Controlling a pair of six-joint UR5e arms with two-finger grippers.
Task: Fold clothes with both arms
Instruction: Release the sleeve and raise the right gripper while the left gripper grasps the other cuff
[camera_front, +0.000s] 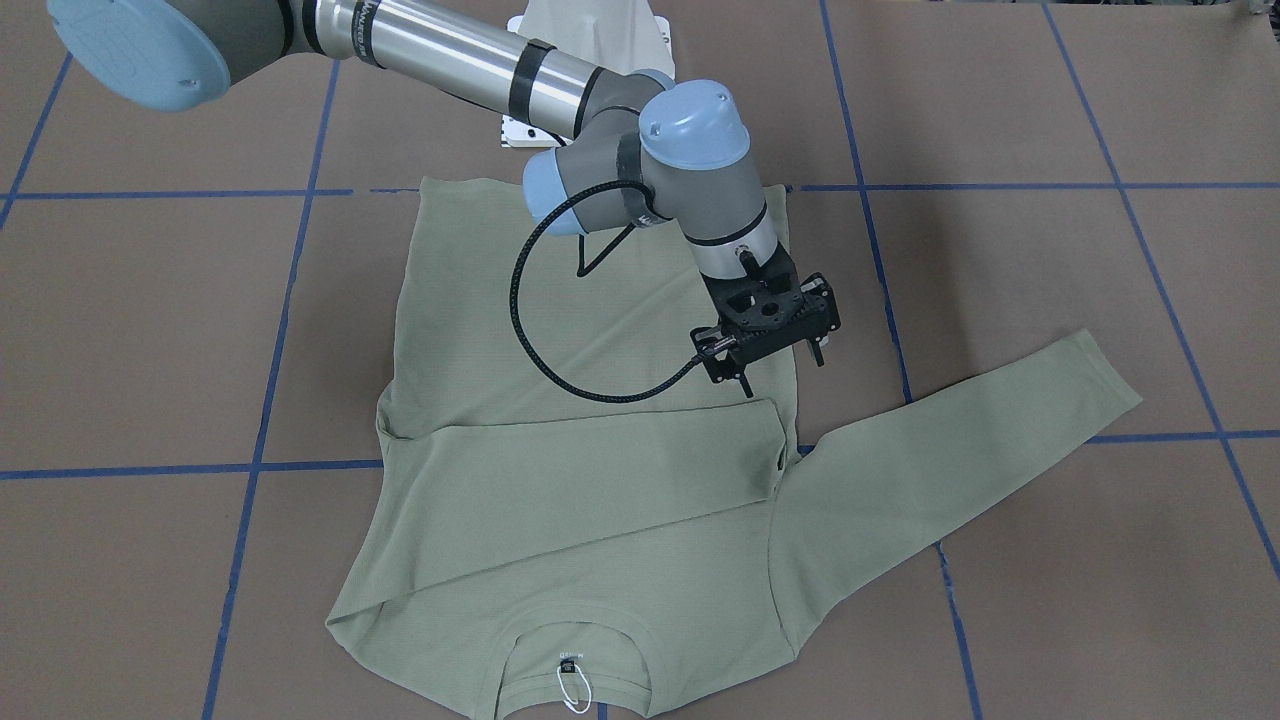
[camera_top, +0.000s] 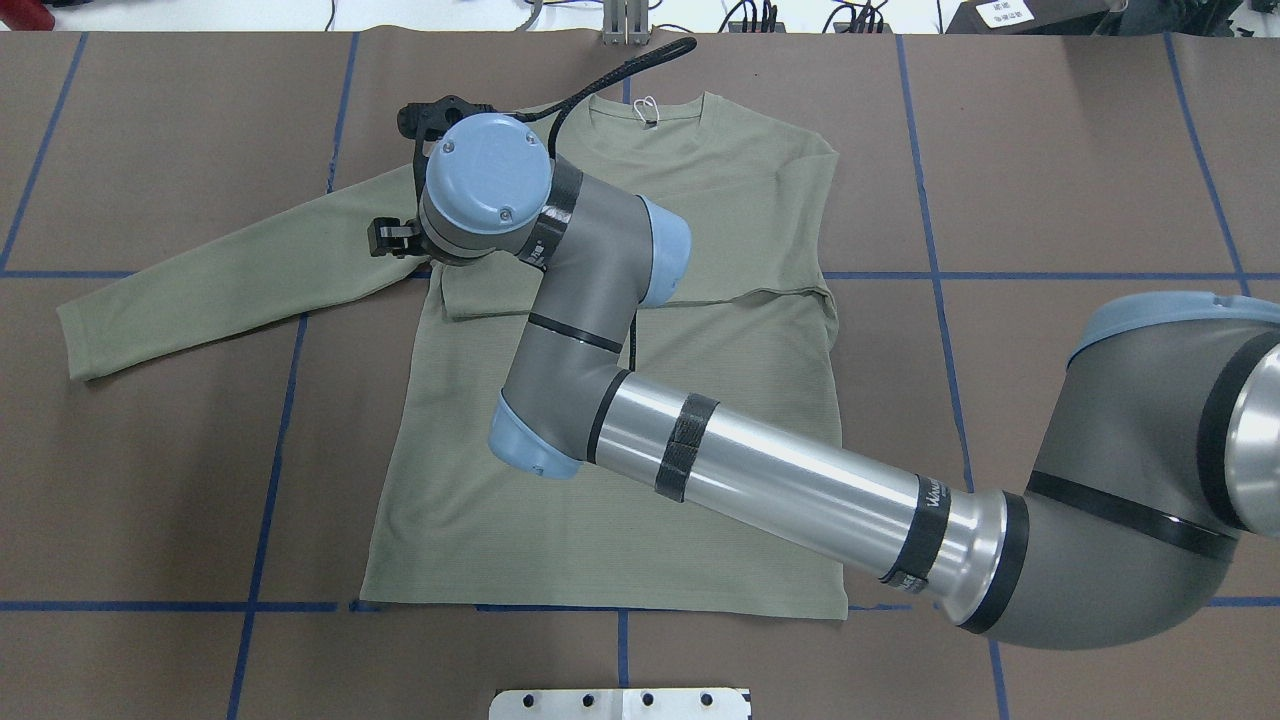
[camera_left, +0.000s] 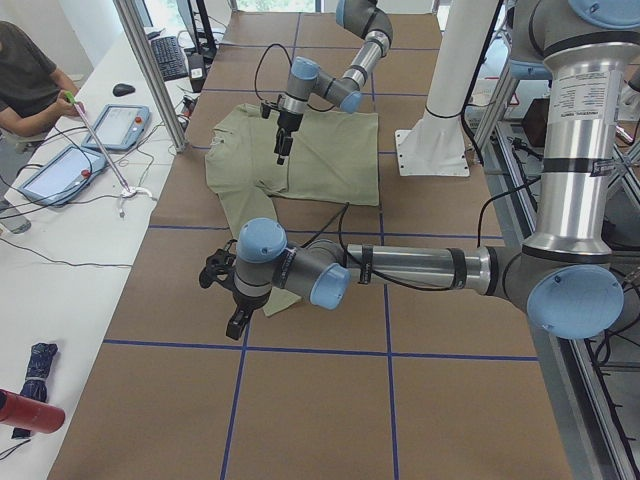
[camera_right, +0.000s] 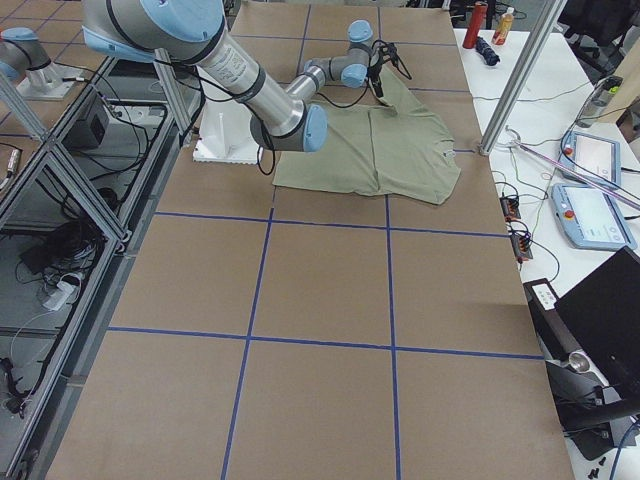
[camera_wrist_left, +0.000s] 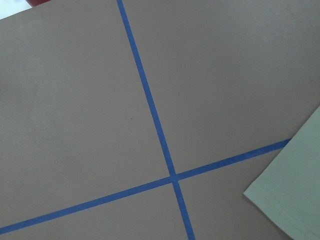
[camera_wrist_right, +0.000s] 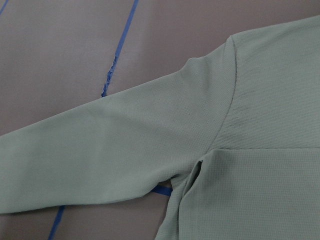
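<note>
The pale sage-green shirt lies flat on the brown table, neck and white tag toward the operators' side. One sleeve is folded across the body. The other sleeve lies stretched out to the side. My right gripper hovers above the folded sleeve's cuff, its fingers apart and empty. My left gripper shows only in the exterior left view, beside the outstretched sleeve's cuff; it is open.
Blue tape lines cross the brown table. The white base pedestal stands at the robot's edge. An operator sits at a white bench with tablets beyond the table's far side.
</note>
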